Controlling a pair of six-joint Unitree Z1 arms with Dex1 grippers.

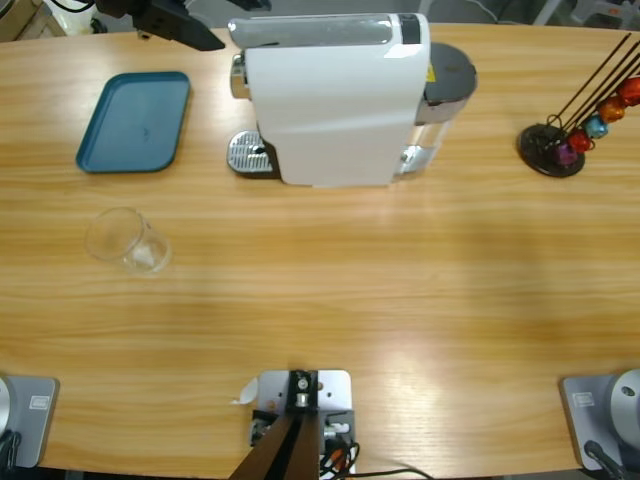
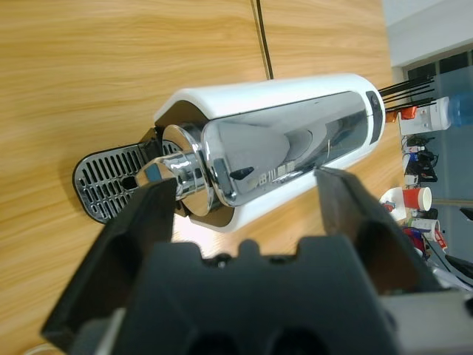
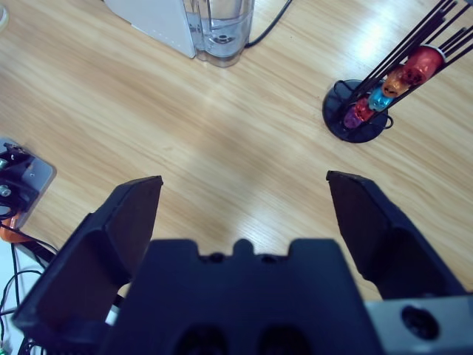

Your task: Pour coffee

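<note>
The white coffee machine [image 1: 335,100] stands at the back middle of the table, its metal drip tray [image 1: 250,155] pointing left. A clear glass cup [image 1: 128,240] sits alone on the wood, front left of the machine. No coffee shows in any view. My left gripper [image 1: 195,38] hangs open at the back left, clear of the machine. In the left wrist view, the left gripper [image 2: 247,188] faces the machine's chrome spout [image 2: 181,174] and drip tray [image 2: 111,177]. My right gripper [image 3: 244,185] is open over bare wood and holds nothing. It is out of the high view.
A teal tray [image 1: 135,120] lies left of the machine. A black wire capsule stand [image 1: 555,145] with several coloured capsules stands at the right. The stand [image 3: 362,111] and the machine's water tank [image 3: 218,22] lie ahead of the right gripper.
</note>
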